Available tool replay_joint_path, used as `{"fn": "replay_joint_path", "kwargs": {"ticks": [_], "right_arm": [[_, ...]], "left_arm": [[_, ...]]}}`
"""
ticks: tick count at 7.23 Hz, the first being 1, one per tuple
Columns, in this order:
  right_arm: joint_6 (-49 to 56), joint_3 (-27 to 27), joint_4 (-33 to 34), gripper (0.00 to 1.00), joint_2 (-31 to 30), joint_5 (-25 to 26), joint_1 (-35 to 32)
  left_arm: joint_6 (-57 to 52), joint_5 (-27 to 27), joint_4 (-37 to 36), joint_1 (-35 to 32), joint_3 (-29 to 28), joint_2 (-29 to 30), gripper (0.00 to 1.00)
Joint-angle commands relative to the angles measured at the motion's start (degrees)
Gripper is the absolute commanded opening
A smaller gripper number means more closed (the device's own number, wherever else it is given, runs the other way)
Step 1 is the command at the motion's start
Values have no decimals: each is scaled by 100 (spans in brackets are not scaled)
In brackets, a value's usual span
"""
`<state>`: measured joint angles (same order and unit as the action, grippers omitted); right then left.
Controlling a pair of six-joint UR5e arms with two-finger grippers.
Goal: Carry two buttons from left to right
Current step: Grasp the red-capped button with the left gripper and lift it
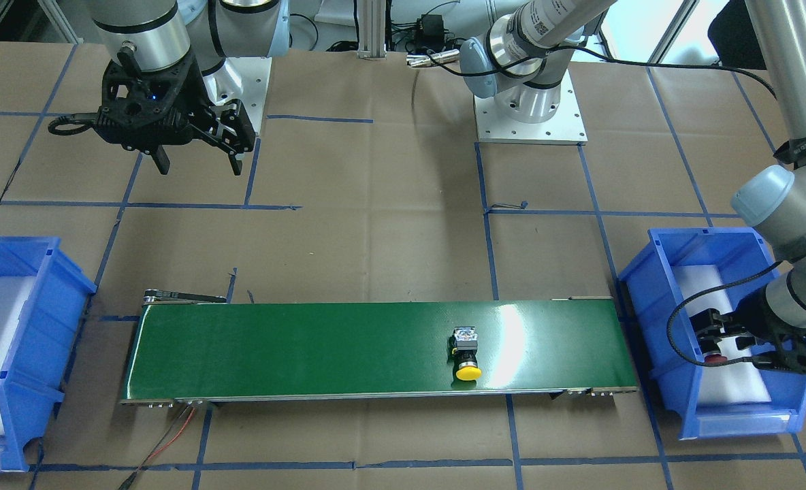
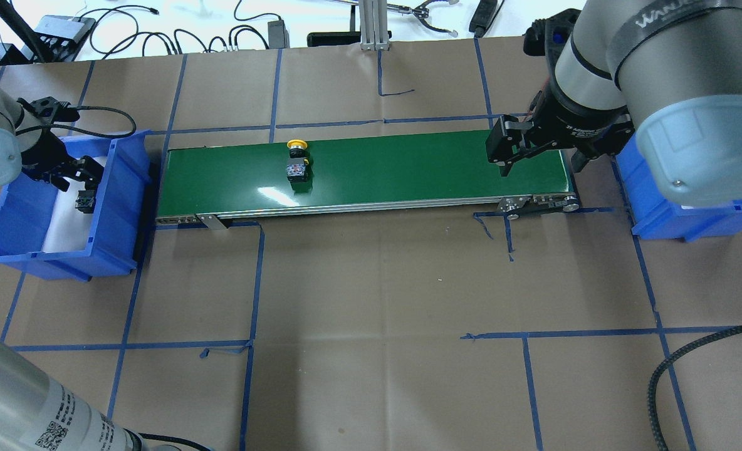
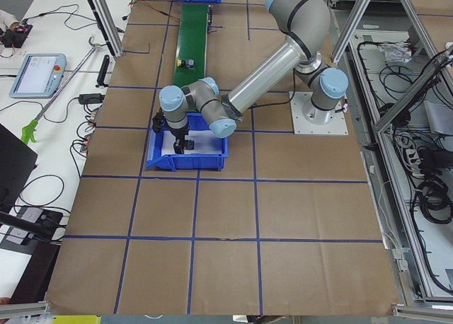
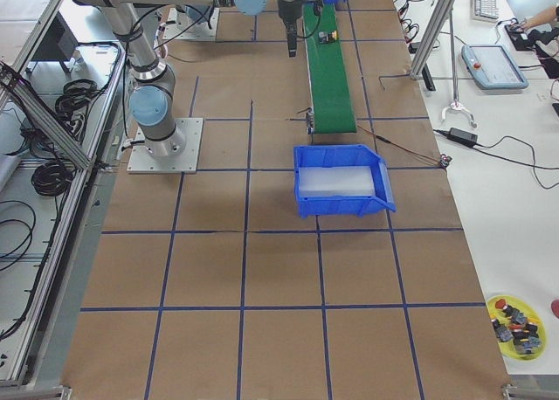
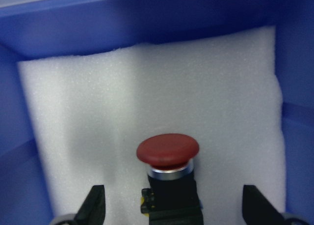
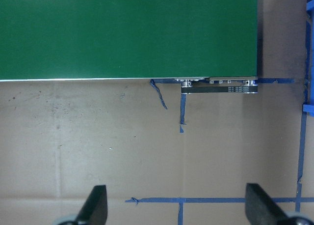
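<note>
Yellow button (image 1: 466,355) lies on its side on the green conveyor belt (image 1: 308,347), toward the belt's end nearest the left blue bin (image 1: 641,286), its cap pointing away from the robot. The red button (image 5: 168,151) sits on white foam (image 5: 147,87) inside that bin, between the fingers of the left end effector (image 5: 174,208), which is spread wide and touches nothing. The right end effector (image 1: 199,162) hangs above the surface (image 1: 376,238) near the belt's other end, fingers parted and empty. A second blue bin (image 1: 8,408) stands just past that end.
</note>
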<state>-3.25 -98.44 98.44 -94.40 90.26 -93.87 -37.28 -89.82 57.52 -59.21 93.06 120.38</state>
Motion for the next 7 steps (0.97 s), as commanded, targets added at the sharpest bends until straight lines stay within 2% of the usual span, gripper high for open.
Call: {"fn": "replay_joint_path", "kwargs": {"ticks": [1,2,3,4,5,7], "right_arm": [[0,0,0,100,0,-9,0],[0,0,0,100,0,-9,0],[0,0,0,100,0,-17,0],[0,0,0,100,0,-9,0],[0,0,0,100,0,-17,0],[0,0,0,100,0,-18,0]], "left_arm": [[71,-17,-21,6,54,3,51],[185,-52,-13,6,63,-5,26],[186,-44,66,6,37,-84,13],[186,-35,110,6,11,-154,8],[212,-53,398,-3,-172,-286,8],[212,-88,1606,-12,-707,-864,8]]}}
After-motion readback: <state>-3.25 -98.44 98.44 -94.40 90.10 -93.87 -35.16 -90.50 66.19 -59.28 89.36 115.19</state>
